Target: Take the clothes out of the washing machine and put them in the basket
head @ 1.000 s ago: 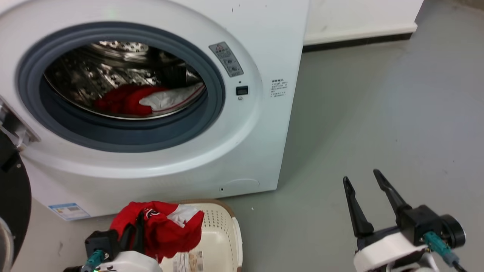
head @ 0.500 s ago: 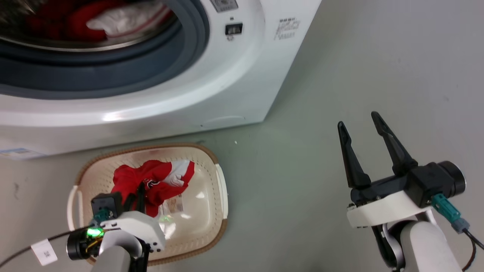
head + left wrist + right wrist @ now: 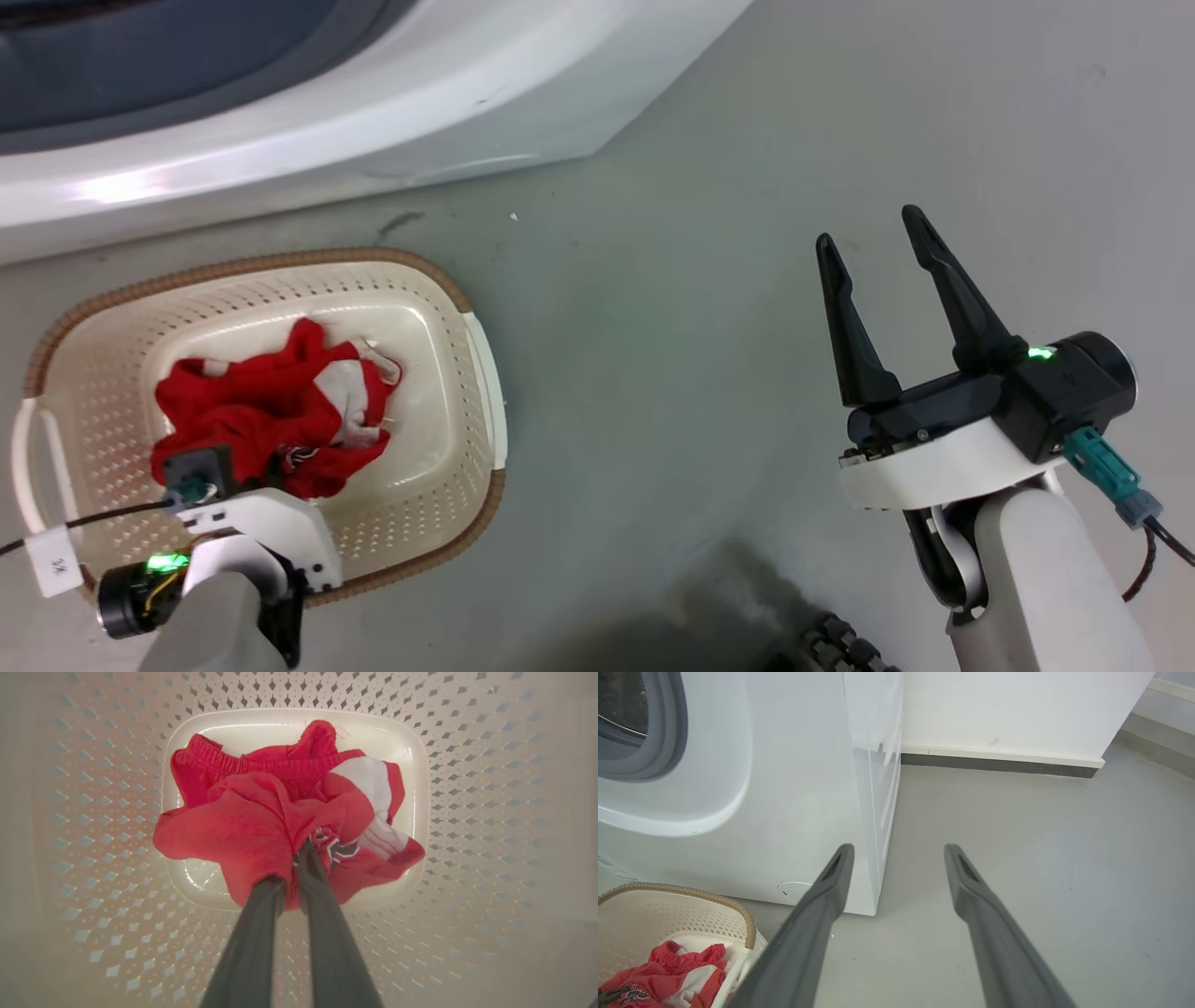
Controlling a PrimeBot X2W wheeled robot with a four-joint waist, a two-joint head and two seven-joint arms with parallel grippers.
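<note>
A red garment with white panels, part of the clothes (image 3: 261,411), lies bunched on the floor of the cream basket (image 3: 280,257). My left gripper (image 3: 271,462) reaches down into the basket, fingers buried in the cloth. In the left wrist view the left gripper (image 3: 289,863) is shut on a fold of the clothes (image 3: 261,816), with the basket's perforated wall (image 3: 467,765) all round. My right gripper (image 3: 866,229) hangs open over bare floor, holding nothing. The right wrist view has the right gripper (image 3: 899,848) before the washing machine (image 3: 794,788), the basket (image 3: 691,889) and clothes (image 3: 668,970) at lower left.
The washing machine's white front (image 3: 373,112) and grey gasket (image 3: 140,75) run along the top, just behind the basket. Grey floor (image 3: 653,373) spreads to the right. A wall with dark skirting (image 3: 999,763) stands beyond. A tagged cable (image 3: 51,560) trails from my left wrist.
The head camera has tilted down, so the drum has left the picture. My left gripper has lowered the red garment from above the basket rim onto the basket floor.
</note>
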